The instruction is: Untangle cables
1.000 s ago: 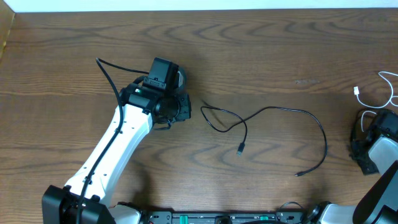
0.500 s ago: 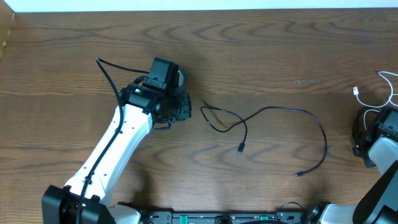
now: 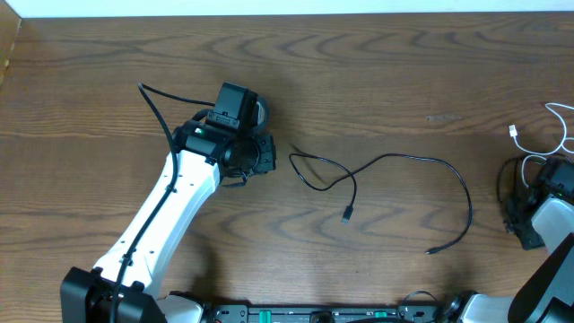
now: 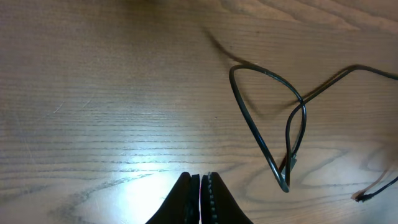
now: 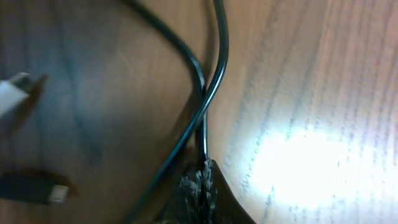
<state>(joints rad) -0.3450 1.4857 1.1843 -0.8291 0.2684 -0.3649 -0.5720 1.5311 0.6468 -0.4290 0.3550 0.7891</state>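
A long thin black cable [image 3: 408, 159] lies loose in the middle of the table, with one loop crossing itself [image 4: 252, 121] and both plug ends free. My left gripper [image 3: 266, 154] [image 4: 200, 178] is shut and empty, just left of that loop and apart from it. At the far right my right gripper [image 3: 513, 199] [image 5: 204, 169] is shut on a second black cable [image 5: 186, 53], which crosses another dark strand right at the fingertips. A white cable [image 3: 562, 135] curls near the right edge, and its white plug [image 5: 11, 94] lies close by.
The table's far edge [image 3: 287, 14] runs along the top of the overhead view. A thick black cord [image 3: 161, 112] arches off the left arm. A dark plug with a pale tip [image 5: 55, 194] lies beside the right gripper.
My right gripper swayed slightly right and then back left with the black cable in it. The left arm and the long middle cable have not moved.
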